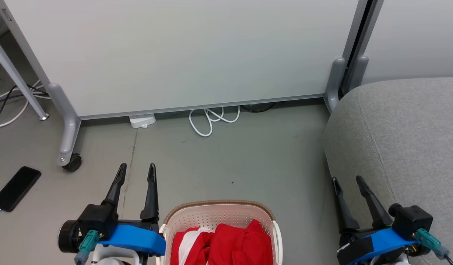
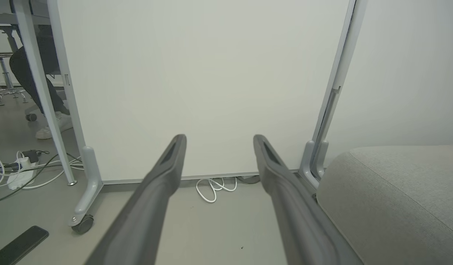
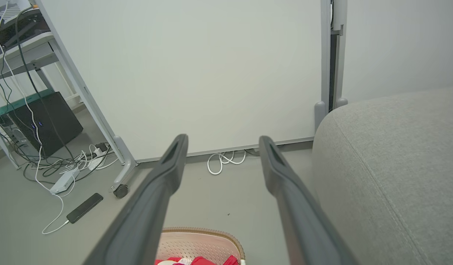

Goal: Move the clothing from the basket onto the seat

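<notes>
I see my left end effector (image 1: 137,167) and right end effector (image 1: 346,179) both spread wide, gripping nothing; the clothing (image 1: 241,243) lies in the basket (image 1: 219,203).

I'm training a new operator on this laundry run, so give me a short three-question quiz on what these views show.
1. True or false: the clothing lies in the basket.
2. Which side of the basket is the seat on? A. the robot's left. B. the robot's right. C. beneath the basket.
3. Fill the gap: the left gripper and the right gripper both stand ____, holding nothing.

Key: 1 true. 2 B. 3 open.
</notes>
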### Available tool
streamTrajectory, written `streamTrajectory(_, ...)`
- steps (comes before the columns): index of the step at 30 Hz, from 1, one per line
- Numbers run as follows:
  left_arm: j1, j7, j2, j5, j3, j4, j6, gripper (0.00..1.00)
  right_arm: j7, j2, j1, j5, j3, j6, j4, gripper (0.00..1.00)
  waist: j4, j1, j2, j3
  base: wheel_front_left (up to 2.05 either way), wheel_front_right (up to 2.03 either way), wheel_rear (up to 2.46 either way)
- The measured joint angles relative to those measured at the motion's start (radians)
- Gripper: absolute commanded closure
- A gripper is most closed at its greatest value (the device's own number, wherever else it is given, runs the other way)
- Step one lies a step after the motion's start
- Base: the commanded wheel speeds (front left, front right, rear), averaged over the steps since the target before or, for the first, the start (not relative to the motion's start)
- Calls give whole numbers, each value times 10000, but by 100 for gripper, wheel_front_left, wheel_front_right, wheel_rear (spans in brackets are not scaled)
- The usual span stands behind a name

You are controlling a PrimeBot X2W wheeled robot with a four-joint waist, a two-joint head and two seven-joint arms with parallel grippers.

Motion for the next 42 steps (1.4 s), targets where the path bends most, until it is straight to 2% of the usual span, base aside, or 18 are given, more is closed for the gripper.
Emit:
streamTrajectory(25, -3, -458, -267, 1570, 113, 123, -468, 0, -477, -13, -6, -1557, 86, 4, 313, 0, 63, 0, 0, -11, 0, 0, 0)
streamTrajectory(42, -3, -468, -368, 1592, 328, 268, -671, 0, -489, -17, -13, -1461, 52, 4, 535, 0, 72, 0, 0, -43, 0, 0, 0)
